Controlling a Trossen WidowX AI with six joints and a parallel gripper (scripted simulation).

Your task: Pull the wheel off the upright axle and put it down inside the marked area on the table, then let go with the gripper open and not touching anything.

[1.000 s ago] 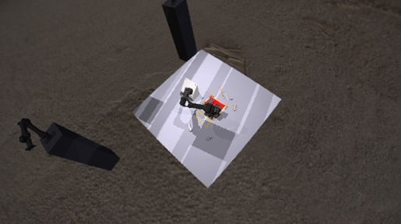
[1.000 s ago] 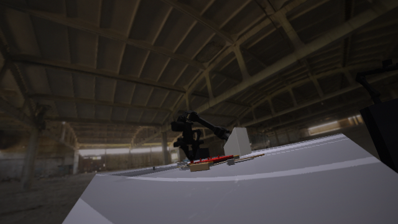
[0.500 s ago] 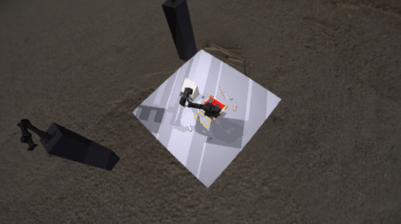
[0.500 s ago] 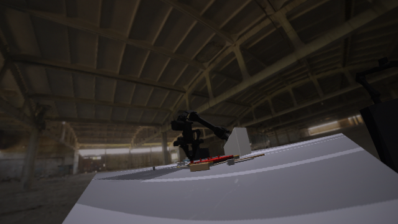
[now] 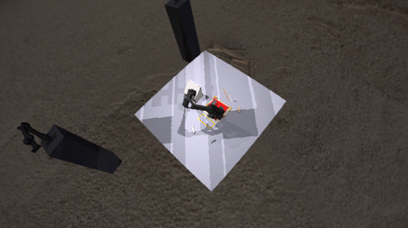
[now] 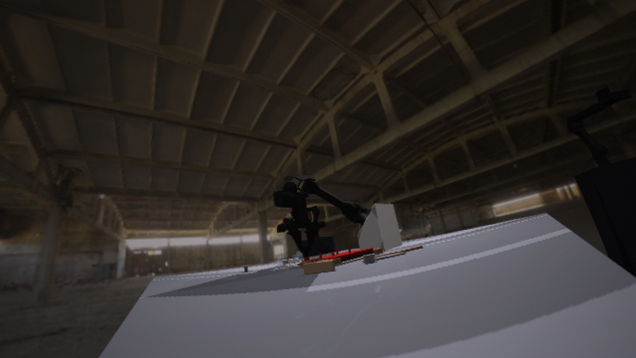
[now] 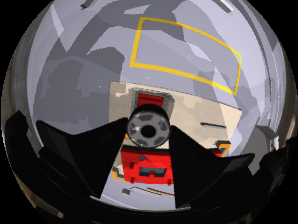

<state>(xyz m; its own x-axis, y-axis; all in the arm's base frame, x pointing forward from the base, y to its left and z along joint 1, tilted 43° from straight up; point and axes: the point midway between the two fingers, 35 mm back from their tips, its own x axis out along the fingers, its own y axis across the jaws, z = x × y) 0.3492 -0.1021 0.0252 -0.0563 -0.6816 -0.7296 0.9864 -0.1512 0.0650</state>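
Arm (image 5: 198,107) bent forward, hand (image 7: 149,137) pointing down, clamped on wheel (image 7: 148,127).

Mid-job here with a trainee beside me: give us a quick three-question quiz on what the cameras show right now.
1. True or false: the gripper is open and holds nothing.
2. In the wrist view, the yellow outline lies: A) around the wheel, B) beyond the wheel, apart from it, C) under the white box.
3. What colour is the base below the wheel?

Key
1. False: the fingers are shut on the wheel.
2. B.
3. Red.
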